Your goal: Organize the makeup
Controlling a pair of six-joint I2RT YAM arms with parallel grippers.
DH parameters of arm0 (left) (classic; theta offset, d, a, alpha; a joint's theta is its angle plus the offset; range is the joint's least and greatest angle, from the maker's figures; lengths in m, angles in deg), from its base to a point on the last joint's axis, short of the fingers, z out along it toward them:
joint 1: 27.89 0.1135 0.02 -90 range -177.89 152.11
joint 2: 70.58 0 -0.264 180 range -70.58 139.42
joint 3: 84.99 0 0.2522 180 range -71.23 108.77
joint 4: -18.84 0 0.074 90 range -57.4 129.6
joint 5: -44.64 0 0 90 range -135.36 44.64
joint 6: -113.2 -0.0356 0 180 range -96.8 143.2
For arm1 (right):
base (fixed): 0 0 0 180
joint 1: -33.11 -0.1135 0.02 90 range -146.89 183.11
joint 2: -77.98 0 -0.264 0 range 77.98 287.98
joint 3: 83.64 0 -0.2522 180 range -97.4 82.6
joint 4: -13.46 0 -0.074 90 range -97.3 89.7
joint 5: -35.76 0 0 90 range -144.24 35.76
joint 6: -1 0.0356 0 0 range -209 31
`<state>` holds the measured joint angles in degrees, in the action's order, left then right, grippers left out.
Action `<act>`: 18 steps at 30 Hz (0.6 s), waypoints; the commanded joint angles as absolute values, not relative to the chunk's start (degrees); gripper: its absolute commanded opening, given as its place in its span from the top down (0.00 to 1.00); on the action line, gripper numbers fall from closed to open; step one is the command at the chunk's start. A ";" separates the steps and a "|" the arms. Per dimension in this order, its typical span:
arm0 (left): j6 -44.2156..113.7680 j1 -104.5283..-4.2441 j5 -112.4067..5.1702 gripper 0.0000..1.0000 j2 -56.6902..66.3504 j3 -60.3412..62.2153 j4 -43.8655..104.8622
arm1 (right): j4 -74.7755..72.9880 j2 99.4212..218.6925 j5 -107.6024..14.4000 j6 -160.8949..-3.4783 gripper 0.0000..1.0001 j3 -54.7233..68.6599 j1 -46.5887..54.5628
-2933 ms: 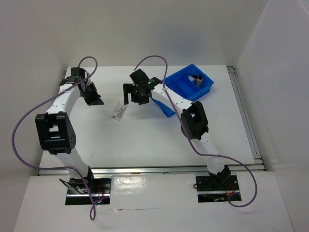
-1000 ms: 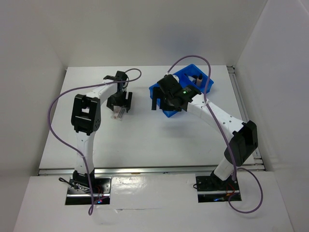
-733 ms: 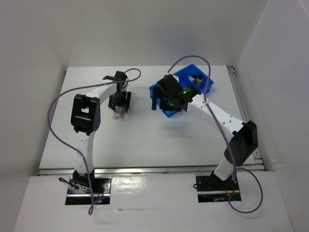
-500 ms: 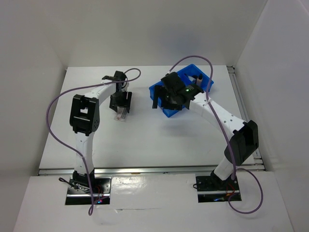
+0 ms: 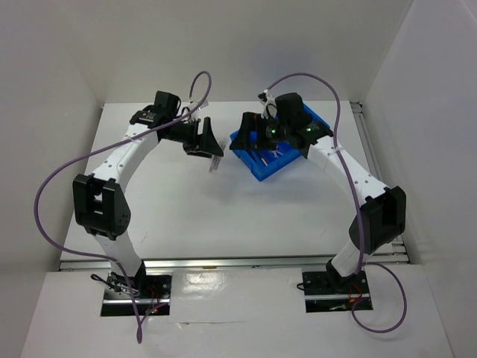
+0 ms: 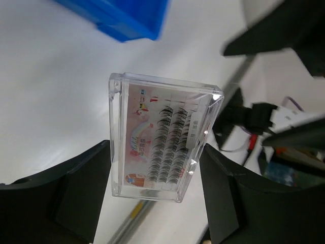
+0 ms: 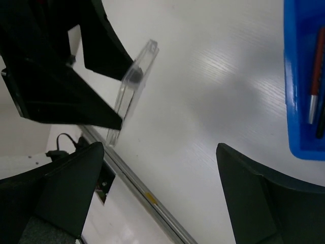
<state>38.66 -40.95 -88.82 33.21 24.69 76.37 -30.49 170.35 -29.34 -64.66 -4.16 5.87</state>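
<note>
Left claw [image 5: 208, 145] is clamped on the lash card [image 5: 214, 162], a clear flat case with a white red-printed insert and rows of black lashes. In the left wrist view the two black fingers [image 6: 84, 190] press the case's long side edges, and the case [image 6: 161, 137] sticks out past the fingertips. It is held up off the white surface [image 5: 223, 216], just left of the blue tray [image 5: 262, 171] and not touching it. The tray's corner [image 6: 127, 18] shows beyond the case's far end.

Right claw [image 5: 257, 134] has its jaws spread wide and grips nothing. It sits at the tray's left end and faces the left claw. In the right wrist view the case [image 7: 133, 94] shows edge-on, tilted, between the left claw's fingers, apart from the right claw [image 7: 160, 188]. The tray [image 7: 299, 76] is at the right edge of that view, and a red pencil [image 7: 314, 84] lies inside it. The rest of the tray's contents are too small to tell
</note>
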 commanded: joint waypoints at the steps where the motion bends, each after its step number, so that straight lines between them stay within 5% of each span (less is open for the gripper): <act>1: 42.26 -41.25 -103.44 0.69 29.72 20.27 69.62 | -22.11 167.63 -18.94 -66.15 0.01 -6.61 8.67; 18: 54.75 -40.72 -121.64 0.78 28.39 22.02 53.17 | -4.69 165.43 7.45 -59.38 0.01 -2.83 16.77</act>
